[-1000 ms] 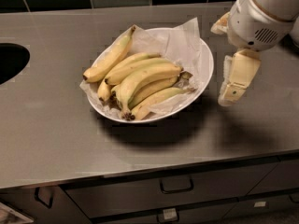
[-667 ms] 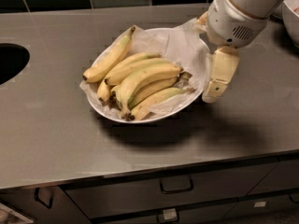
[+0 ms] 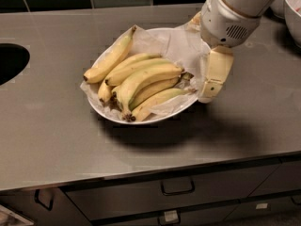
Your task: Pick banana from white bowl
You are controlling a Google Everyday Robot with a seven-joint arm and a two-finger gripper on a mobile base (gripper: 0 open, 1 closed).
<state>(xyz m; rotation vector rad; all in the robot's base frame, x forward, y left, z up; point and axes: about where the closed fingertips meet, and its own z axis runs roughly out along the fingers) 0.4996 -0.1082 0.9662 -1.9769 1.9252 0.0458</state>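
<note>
In the camera view the tool [image 3: 209, 92] hangs pointing down at the right rim of the white bowl [image 3: 160, 119], just beside its crumpled paper lining [image 3: 183, 46]; it is open. The banana [image 3: 146, 77], thick and strongly curved, lies left of the tool in the view, apart from it, among other bananas [image 3: 110, 60] in the bowl. The bowl rests on the grey surface [image 3: 56, 126].

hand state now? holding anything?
Hand: open; it sits at the right rim of the white bowl, nothing visibly held.
</note>
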